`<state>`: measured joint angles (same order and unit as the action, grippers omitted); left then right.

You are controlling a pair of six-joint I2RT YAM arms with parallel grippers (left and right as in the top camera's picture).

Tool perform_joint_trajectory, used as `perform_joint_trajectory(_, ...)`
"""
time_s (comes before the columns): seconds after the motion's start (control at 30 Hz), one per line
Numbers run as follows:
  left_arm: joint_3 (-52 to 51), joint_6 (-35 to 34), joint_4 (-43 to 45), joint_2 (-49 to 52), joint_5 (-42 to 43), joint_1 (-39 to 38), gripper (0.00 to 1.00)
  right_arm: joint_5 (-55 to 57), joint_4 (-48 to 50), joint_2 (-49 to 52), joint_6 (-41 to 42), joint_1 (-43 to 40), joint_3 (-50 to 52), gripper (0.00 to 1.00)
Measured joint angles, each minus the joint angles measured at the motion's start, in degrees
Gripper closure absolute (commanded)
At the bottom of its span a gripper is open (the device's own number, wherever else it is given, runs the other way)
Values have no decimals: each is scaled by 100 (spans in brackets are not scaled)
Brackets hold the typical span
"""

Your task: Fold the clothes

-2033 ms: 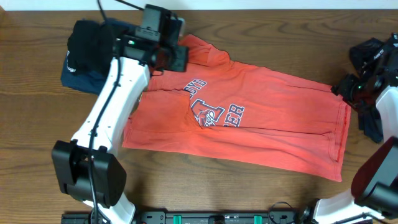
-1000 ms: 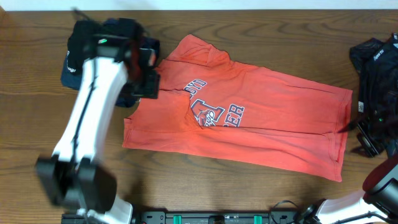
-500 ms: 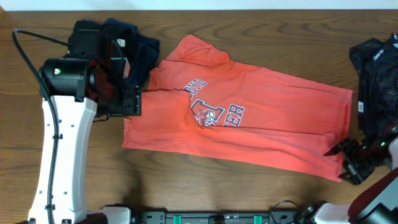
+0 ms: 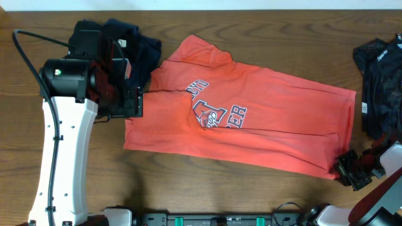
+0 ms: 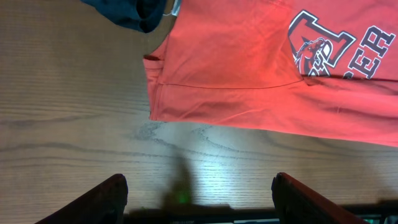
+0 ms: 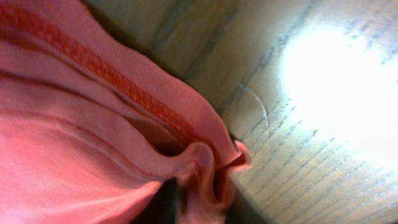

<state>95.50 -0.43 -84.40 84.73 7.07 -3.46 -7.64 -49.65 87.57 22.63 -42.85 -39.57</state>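
The clothes are chiefly an orange-red T-shirt [image 4: 264, 129] with navy-and-white lettering, spread flat across the table with its hem to the right. My right gripper [image 4: 345, 171] sits at the hem's near right corner. In the right wrist view it is shut [image 6: 200, 198] on a bunched fold of the orange T-shirt [image 6: 93, 155]. My left gripper [image 4: 129, 100] hovers by the shirt's left edge. The left wrist view shows it open [image 5: 199, 202] over bare wood, with nothing between its fingers [image 5: 93, 199], just short of the T-shirt's near left corner [image 5: 155, 112].
A navy and black garment pile [image 4: 135, 41] lies at the back left, touching the shirt's shoulder; it also shows in the left wrist view [image 5: 127, 12]. Another dark garment [image 4: 380, 81] lies at the right edge. Bare wood runs along the front [image 4: 207, 188].
My right gripper slid forward along the right hem to the shirt's near right corner and shut on it. The left arm swung left a second ago and has held still since.
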Motion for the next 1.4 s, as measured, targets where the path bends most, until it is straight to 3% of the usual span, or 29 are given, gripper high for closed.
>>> perform_joint_trajectory(0.43,0,-26,42,0,0,0,19,890,372,7,610,-210,-321,98)
perform_joint_trajectory(0.47,-2,-44,39,0,0,0,19,925,404,7,643,-210,-380,91)
perform_joint_trajectory(0.53,-50,-114,33,0,0,0,19,966,420,7,745,-210,-516,61)
perform_joint_trajectory(0.57,-118,-155,35,0,2,0,19,964,382,7,741,-214,-592,51)
perform_joint_trajectory(0.73,-1069,-398,162,-9,2,0,18,911,-50,7,791,-249,-815,32)
perform_joint_trajectory(0.87,-2157,-616,800,-9,2,7,12,640,-337,13,817,-378,-1099,33)
perform_joint_trajectory(1.13,-4024,-1008,2509,39,151,247,13,-472,-625,-103,426,-610,-1628,37)
perform_joint_trajectory(1.23,-4470,-1038,3327,122,221,299,17,-988,-592,-247,197,-610,-1635,40)
perform_joint_trajectory(1.4,-5047,-1110,4107,339,544,304,31,-1759,-538,-413,-153,-610,-1644,40)
